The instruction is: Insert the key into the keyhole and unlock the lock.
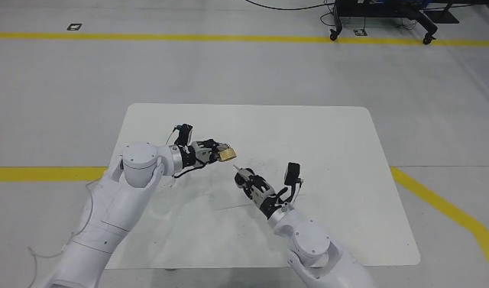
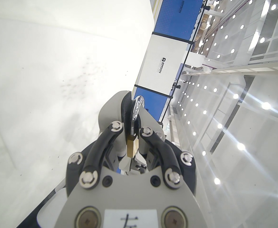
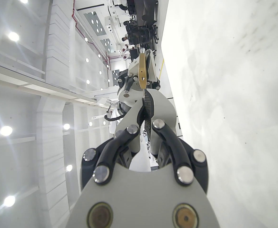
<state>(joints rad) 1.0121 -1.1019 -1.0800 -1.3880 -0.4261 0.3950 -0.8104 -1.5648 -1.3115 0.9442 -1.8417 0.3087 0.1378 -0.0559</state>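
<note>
The left gripper (image 1: 215, 152) is clenched on the brass lock (image 1: 227, 155) over the table (image 1: 344, 150); just beside it, the key (image 1: 235, 168) juts from the tightly pinching right gripper (image 1: 244, 179). Pushed off-line, its tip could skid on the brass or twist the lock (thin grips). The right wrist view reveals the keyhole (image 3: 142, 78), the top view their spacing

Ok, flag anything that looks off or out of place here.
Nothing stands out. The left hand holds the padlock over the table, keyhole toward the key in the right hand; the key is not in yet.
</note>
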